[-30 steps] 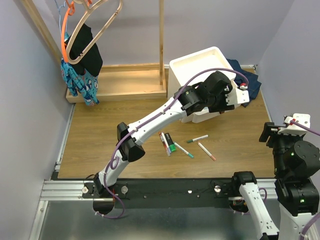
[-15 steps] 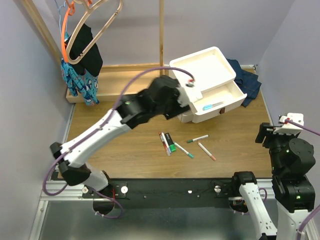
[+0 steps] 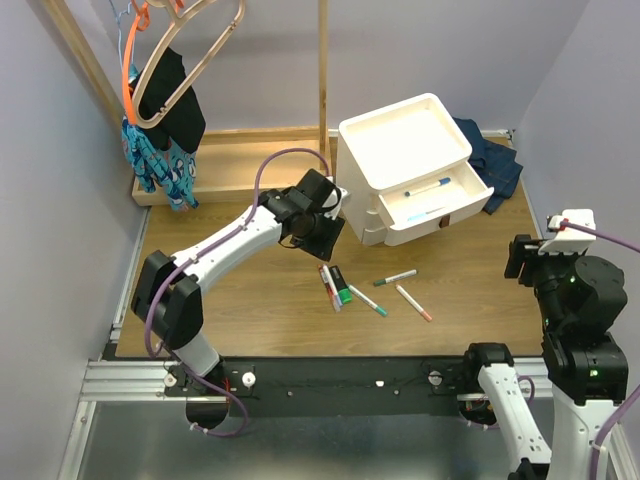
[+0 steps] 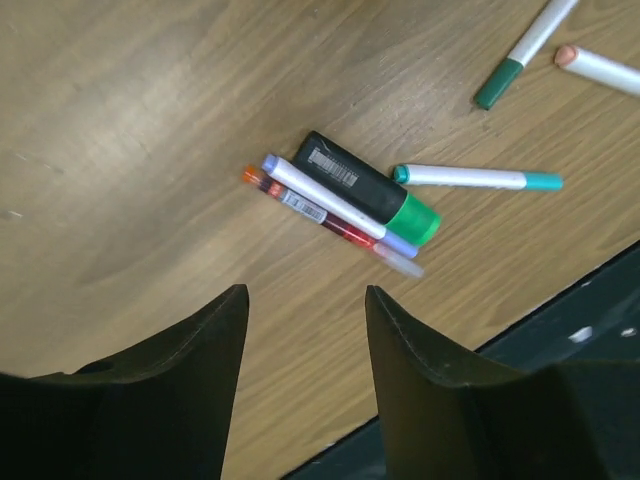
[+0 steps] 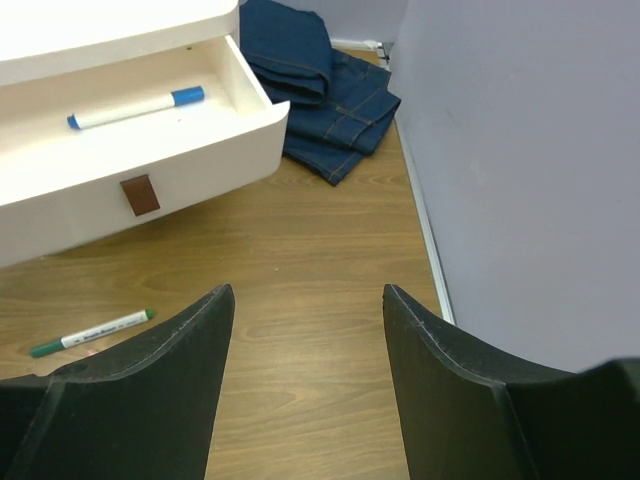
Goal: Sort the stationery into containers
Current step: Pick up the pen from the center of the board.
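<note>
Left gripper (image 4: 304,305) hovers over the wooden table (image 4: 120,120), jaws spread wide, nothing between them. Just ahead of it lies the thick black-and-green marker (image 4: 365,190), flat on the wood, with two slim pens tucked against its side: a white pen with a lilac tip (image 4: 322,198) and a red-orange pen (image 4: 305,207). A teal-capped marker (image 4: 478,179) lies just beside the green cap. Farther out, a green-capped marker (image 4: 525,50) and an orange-capped marker (image 4: 600,68) lie near each other.

Over to the right gripper (image 5: 307,300): fingers parted too, carrying nothing, hanging above bare wood by the wall. Beside it stands the white drawer unit (image 3: 400,140), and the open drawer (image 5: 200,140) just under its tray top is pulled out, brown pull tab (image 5: 140,195) on its front. A blue-capped marker (image 5: 135,108) lies inside. The overhead view shows a pale blue item (image 3: 425,213) near the drawer's front, possibly the tube, but it is too small to call. Folded denim (image 5: 320,85) lies behind.
</note>
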### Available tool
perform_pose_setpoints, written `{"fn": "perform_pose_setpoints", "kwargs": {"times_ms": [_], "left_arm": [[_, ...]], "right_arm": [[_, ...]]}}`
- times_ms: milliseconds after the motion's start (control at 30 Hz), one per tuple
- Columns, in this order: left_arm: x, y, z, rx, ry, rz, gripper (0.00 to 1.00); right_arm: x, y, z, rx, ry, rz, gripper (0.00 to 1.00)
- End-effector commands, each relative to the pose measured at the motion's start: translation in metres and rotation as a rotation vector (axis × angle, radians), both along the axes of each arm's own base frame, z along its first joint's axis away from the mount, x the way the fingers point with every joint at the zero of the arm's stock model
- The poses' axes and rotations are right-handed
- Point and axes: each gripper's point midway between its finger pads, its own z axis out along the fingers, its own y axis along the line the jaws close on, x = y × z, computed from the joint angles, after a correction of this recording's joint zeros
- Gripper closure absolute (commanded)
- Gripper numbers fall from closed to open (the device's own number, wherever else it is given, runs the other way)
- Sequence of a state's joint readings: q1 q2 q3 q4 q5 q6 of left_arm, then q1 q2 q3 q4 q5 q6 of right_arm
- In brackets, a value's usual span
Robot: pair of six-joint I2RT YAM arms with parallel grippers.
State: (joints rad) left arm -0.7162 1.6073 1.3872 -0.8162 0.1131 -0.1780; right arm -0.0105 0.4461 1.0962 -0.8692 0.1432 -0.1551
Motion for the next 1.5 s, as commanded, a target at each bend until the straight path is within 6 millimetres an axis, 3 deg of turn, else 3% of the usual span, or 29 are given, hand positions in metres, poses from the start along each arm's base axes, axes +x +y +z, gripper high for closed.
{"fn": "perform_pose_setpoints", "kwargs": {"times_ms": [0,233,367,533,867,1467], "left_arm": [[0.007,-0.018,-0.021,-0.160,0.202,0.215,0.44],[0.008,-0.035,-0.053,-0.157,0.364,0.331,0.49],[0.000,-0.033,-0.073,-0.108,0.426,0.366,0.52],[-0.002,-0.029,-0.085,-0.060,0.455,0.385,0.57],[-0.026,-0.026,-0.111,-0.020,0.536,0.384,0.67],[-0.042,-0.005,-0.149,0.129,0.556,0.394,0.67]], "right_arm": [[0.000,0.002,0.011,-0.016,0.021,0.021,0.32],[-0.002,-0.003,0.019,-0.029,0.052,0.001,0.32],[-0.004,-0.006,0.019,-0.029,0.055,-0.016,0.32],[-0.005,-0.007,0.020,-0.017,0.050,-0.029,0.32],[-0.006,-0.004,0.001,0.016,0.081,-0.020,0.32],[-0.005,0.001,-0.015,0.043,0.100,-0.005,0.32]]}}
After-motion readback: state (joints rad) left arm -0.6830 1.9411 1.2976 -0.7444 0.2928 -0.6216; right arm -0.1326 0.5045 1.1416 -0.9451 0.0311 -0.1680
